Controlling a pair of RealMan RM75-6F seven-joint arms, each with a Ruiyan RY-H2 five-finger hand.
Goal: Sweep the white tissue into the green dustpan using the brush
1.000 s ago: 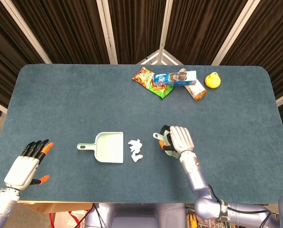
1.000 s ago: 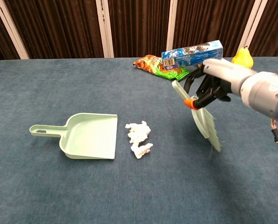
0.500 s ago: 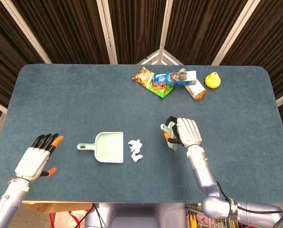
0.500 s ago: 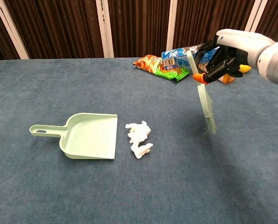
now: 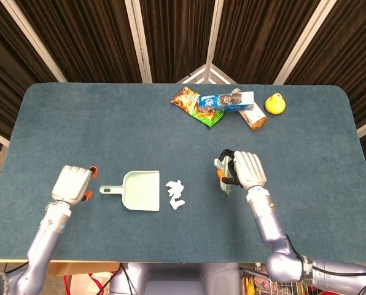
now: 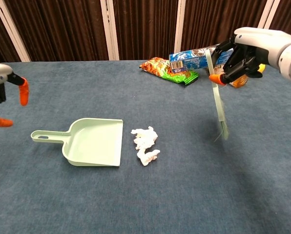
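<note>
Your right hand (image 6: 245,51) is clamped on the brush (image 6: 218,100), which hangs bristles-down above the worktop (image 5: 109,123), right of the white tissue (image 5: 175,195). The tissue lies just beside the open mouth of the green dustpan (image 5: 139,192). Your left hand (image 5: 72,184) hovers near the dustpan handle, fingers apart, holding nothing.
</note>
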